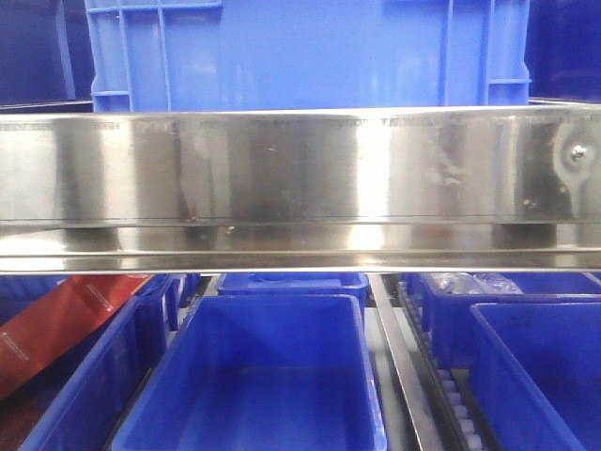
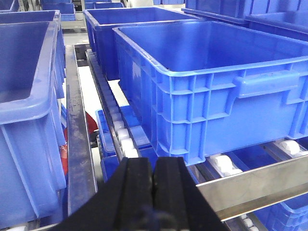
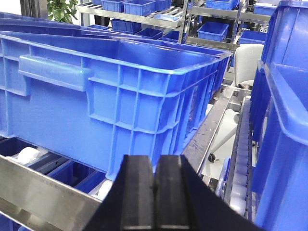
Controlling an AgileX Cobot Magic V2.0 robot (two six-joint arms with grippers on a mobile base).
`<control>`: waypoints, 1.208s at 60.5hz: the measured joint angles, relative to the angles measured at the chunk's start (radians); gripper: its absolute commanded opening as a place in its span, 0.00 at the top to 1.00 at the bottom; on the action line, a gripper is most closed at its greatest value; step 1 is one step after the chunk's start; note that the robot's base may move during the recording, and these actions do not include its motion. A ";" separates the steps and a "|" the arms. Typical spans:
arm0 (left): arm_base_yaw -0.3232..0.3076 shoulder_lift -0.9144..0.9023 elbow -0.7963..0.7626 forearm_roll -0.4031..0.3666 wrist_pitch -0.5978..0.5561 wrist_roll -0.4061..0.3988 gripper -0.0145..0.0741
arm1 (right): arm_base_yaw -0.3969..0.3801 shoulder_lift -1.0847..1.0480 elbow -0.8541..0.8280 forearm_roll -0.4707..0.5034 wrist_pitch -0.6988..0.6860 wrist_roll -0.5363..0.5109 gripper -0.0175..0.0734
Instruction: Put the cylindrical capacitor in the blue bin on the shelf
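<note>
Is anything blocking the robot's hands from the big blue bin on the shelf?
Nothing visible. The left hand and right hand, both shut, face the blue bin with only the shelf's front rail below. No capacitor shows.

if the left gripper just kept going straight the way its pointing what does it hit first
Most likely the front wall of the big blue bin on the shelf rollers, just past the steel front rail. The left gripper is shut; depth is hard to judge.
</note>
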 measured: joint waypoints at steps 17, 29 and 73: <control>0.023 0.000 0.005 -0.010 -0.010 0.017 0.96 | 0.000 0.000 0.000 0.000 0.000 0.000 0.98; 0.204 -0.046 0.120 -0.125 -0.143 0.129 0.96 | 0.000 0.000 0.000 0.000 0.000 0.000 0.98; 0.501 -0.427 0.876 -0.356 -0.684 0.290 0.96 | 0.000 0.000 0.000 0.000 0.000 0.000 0.98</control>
